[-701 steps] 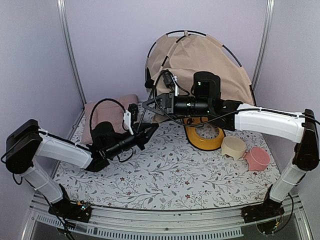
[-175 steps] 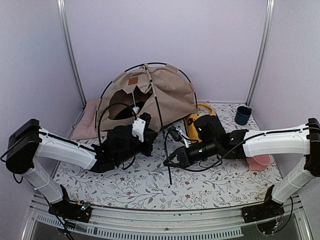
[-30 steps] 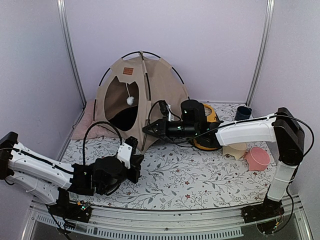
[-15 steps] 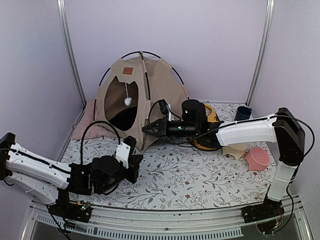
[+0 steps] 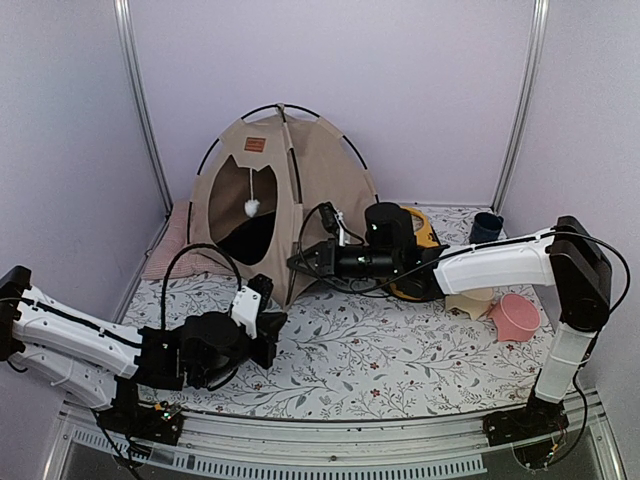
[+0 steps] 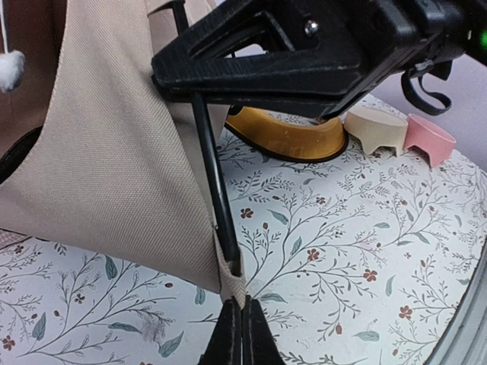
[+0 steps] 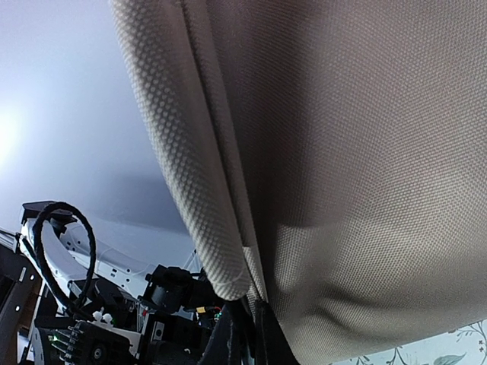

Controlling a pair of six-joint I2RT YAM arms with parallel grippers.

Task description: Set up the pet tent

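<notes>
The pet tent (image 5: 325, 175) stands upright at the back left of the counter (image 5: 400, 350), apex up and base held up off the counter at the front, with one corner turned toward the near edge so its arched doorway (image 5: 243, 215) faces near-left. It is tan fabric stretched taut over thin black crossed poles (image 5: 291, 190), with a small brown label (image 5: 256, 144) above the doorway, a white pom-pom (image 5: 249, 208) hanging in the opening and dark lining inside. The right tool (image 5: 300, 262) is clamped on the front corner pole (image 6: 209, 167) low down. The left tool (image 5: 275, 320) has its fingers pressed together, tips meeting the webbing tab (image 6: 230, 277) at that corner; whether any webbing is caught cannot be told
</notes>
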